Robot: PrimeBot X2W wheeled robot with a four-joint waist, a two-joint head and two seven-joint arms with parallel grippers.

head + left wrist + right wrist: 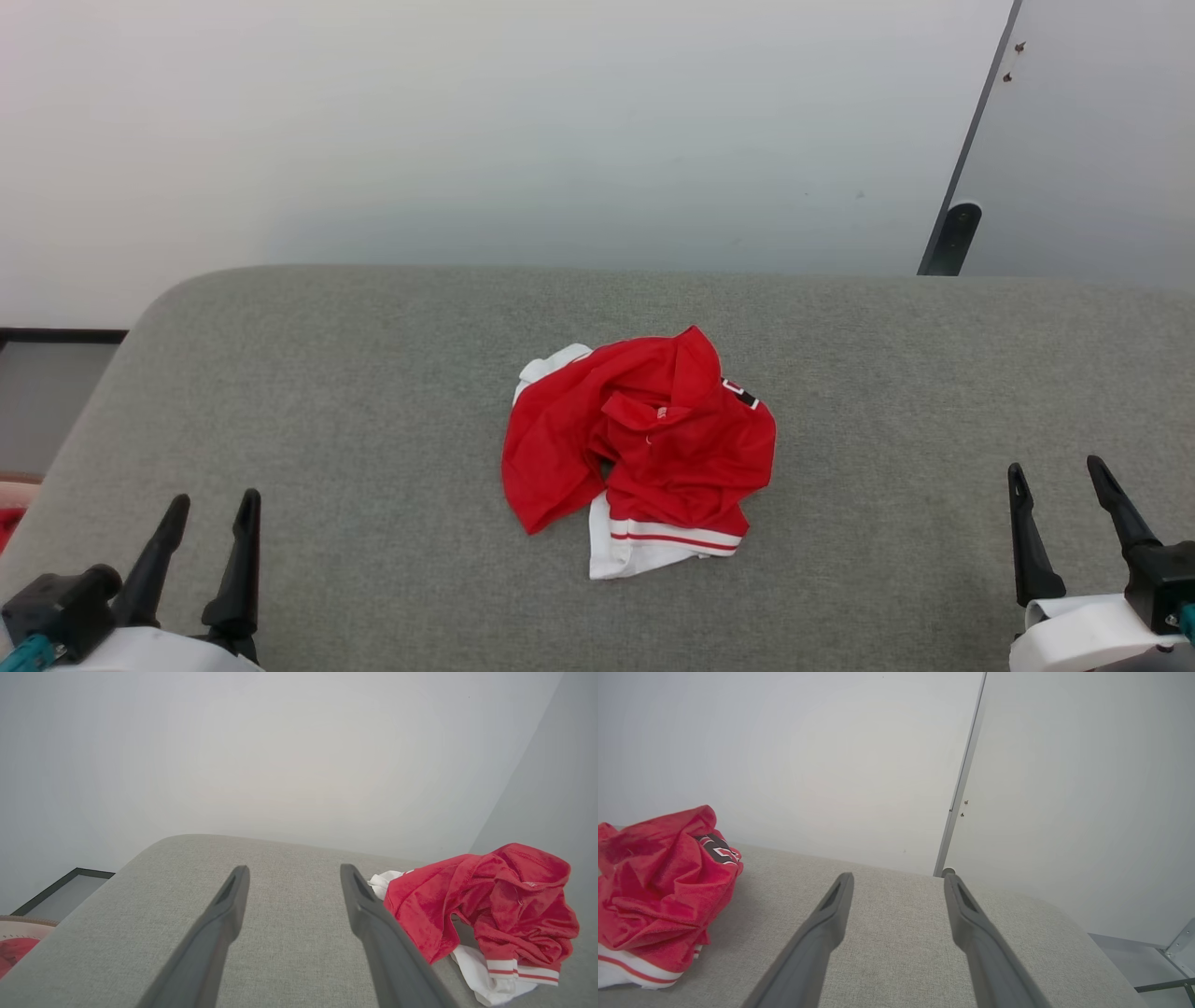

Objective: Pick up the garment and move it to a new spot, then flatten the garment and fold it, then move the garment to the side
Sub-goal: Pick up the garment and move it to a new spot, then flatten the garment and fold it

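The garment (644, 443) lies crumpled in a heap at the middle of the grey padded surface (373, 392), red with white sleeve parts and striped trim; a bit of black print shows at its right edge. My left gripper (213, 504) stands open at the lower left, well clear of it, with nothing between its fingers. My right gripper (1055, 471) stands open at the lower right, equally apart. In the left wrist view the garment (490, 905) lies to the right of the open gripper (294, 870). In the right wrist view the garment (658, 886) sits left of the open gripper (899, 877).
A pale wall rises behind the padded surface, with a door edge and a dark stopper (952, 238) at the back right. At the far left, beyond the surface's rounded corner, a basket rim with red cloth (14, 947) shows low down.
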